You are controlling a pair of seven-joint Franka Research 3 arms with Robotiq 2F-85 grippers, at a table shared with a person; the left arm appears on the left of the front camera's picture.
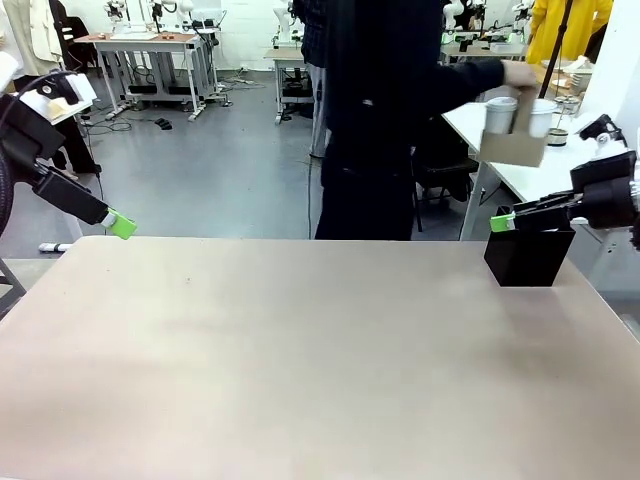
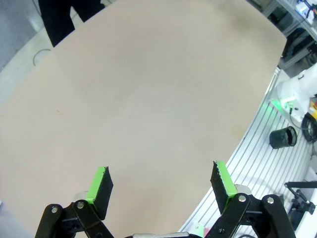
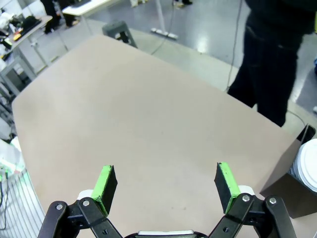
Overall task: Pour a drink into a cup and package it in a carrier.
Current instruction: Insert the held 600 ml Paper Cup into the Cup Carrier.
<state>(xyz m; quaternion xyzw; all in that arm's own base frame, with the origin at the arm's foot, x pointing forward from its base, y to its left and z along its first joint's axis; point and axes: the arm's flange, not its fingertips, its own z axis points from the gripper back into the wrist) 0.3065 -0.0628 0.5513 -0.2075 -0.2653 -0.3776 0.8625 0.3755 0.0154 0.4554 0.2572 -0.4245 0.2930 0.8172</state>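
Across the far side of a wide, bare tan tabletop (image 1: 300, 350), a person in dark clothing stands turned toward another table at picture right, one hand (image 1: 520, 72) lifting a brown cardboard carrier (image 1: 515, 135) that holds two pale cups. That carrier hangs in the air, well apart from both robot arms. A black box (image 1: 527, 255) sits on the tabletop near the right edge.

The left tool (image 2: 161, 186) hovers over the left side of the tabletop, its green pads spread wide with nothing between them. The right tool (image 3: 166, 186) hovers likewise, pads wide apart and empty, close beside the black box. No pitcher or drink can be made out.

Likely risks: the right arm is so near the box that a careless swing could knock it. If the person sets the carrier down while an arm moves in, hand and tool could meet. Cups standing loose in the carrier may tip if it is bumped.
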